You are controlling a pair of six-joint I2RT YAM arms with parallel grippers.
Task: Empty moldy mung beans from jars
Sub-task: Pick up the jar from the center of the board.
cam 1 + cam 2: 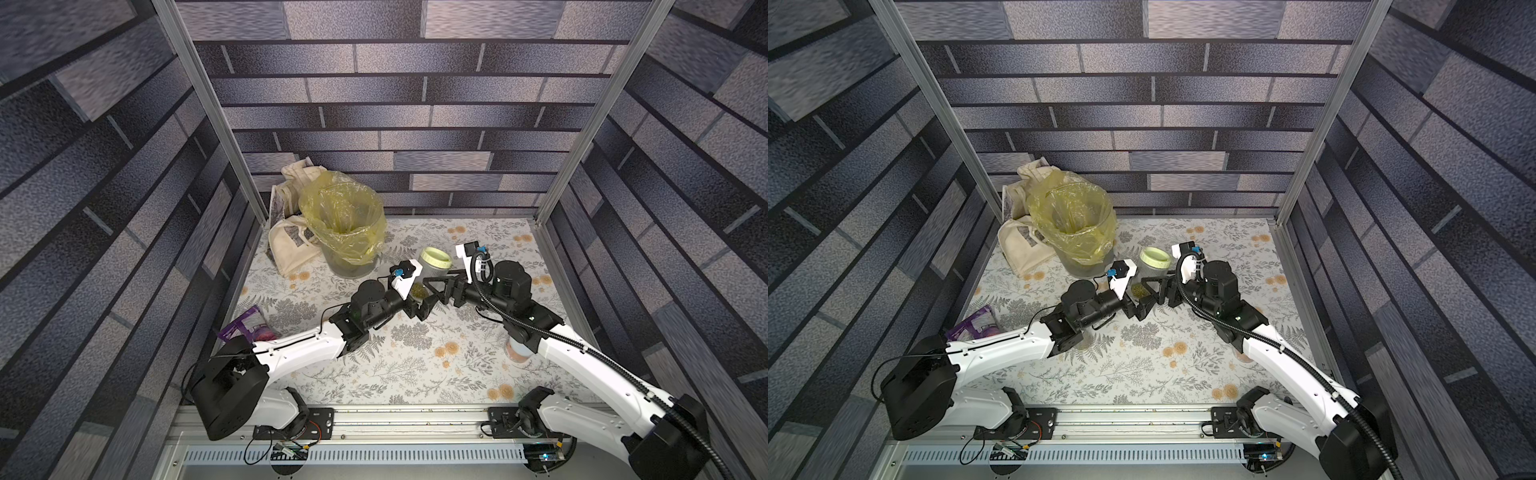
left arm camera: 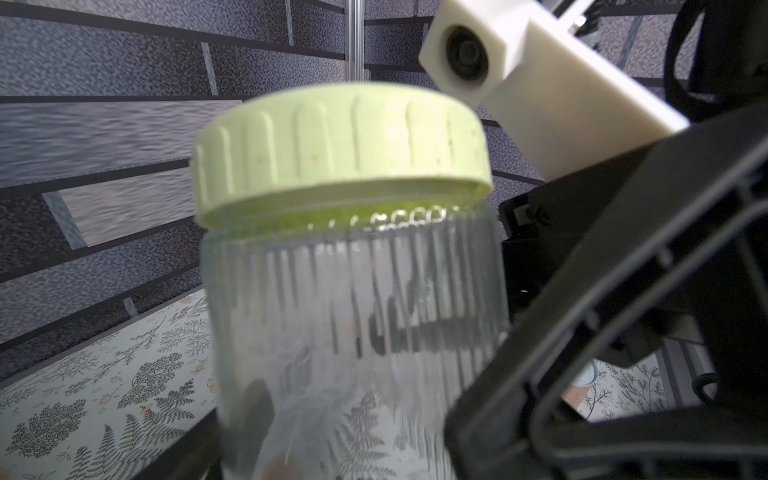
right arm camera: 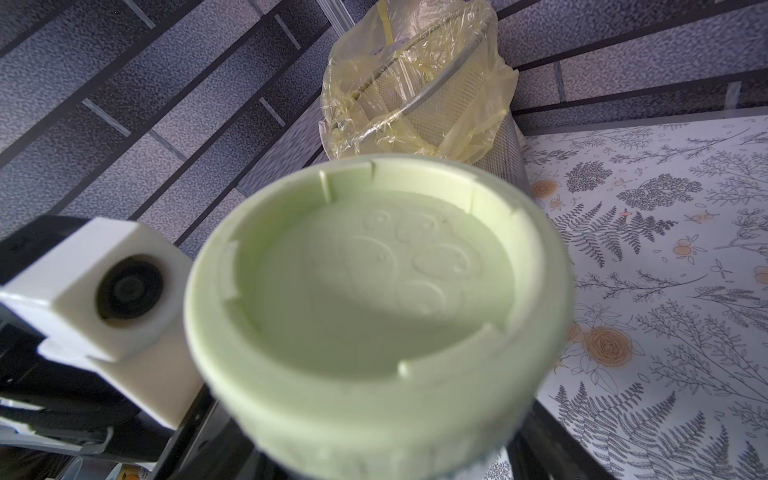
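Floral-print tabletop (image 1: 415, 374), grey brick-pattern walls. Wide clear ribbed plastic jar (image 1: 430, 272) just right of frame centre in both top views, with its pale green screw lid (image 1: 435, 257) on. Olive-green mung beans (image 1: 419, 292) show through its lower wall. Right gripper (image 1: 436, 279) straddles the jar body. The left wrist view shows one black finger against the jar's side, so it reads as pinching the jar. Left gripper (image 1: 420, 305) spread wide at the jar's lower part; contact unclear. Mesh bin with yellow plastic liner (image 1: 365, 245) near, to the jar's upper left. Step in hand, by my reading: steadying the jar before opening. Next move calls for a firm hold on the body while the free claw takes the lid rim and twists, then a tip over the bin.
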